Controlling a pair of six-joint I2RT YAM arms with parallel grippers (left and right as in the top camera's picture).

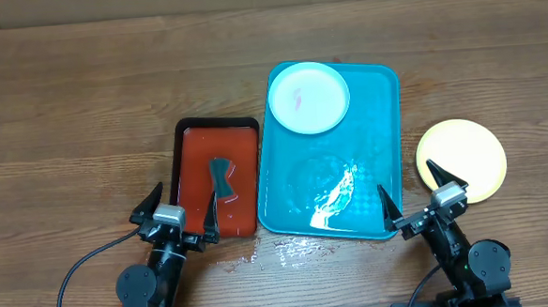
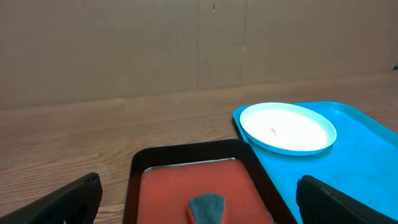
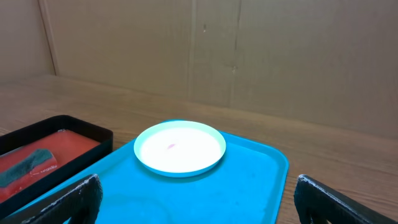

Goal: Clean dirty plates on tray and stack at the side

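On the far end of the teal tray [image 1: 377,120] lies a pale mint-rimmed plate [image 1: 308,97] with a small pink smear on its whitish centre. A yellow-green plate [image 1: 461,161] rests on the table just right of the tray. My left gripper [image 1: 181,213] hovers open over the near end of the red tray, nothing between its fingers. At the teal tray's near right corner my right gripper [image 1: 413,188] is open and empty. The left wrist view has the plate [image 2: 288,127] ahead to the right on the tray [image 2: 360,155]. The right wrist view shows the plate [image 3: 180,148] straight ahead on the tray [image 3: 249,180].
A black-rimmed red tray [image 1: 197,190] sits left of the teal one, with a dark teal sponge [image 1: 221,175] in it. Wet streaks [image 1: 337,197] glisten on the teal tray's near half, and a wet patch [image 1: 293,251] lies on the wood before it. A cardboard wall [image 2: 199,50] stands behind.
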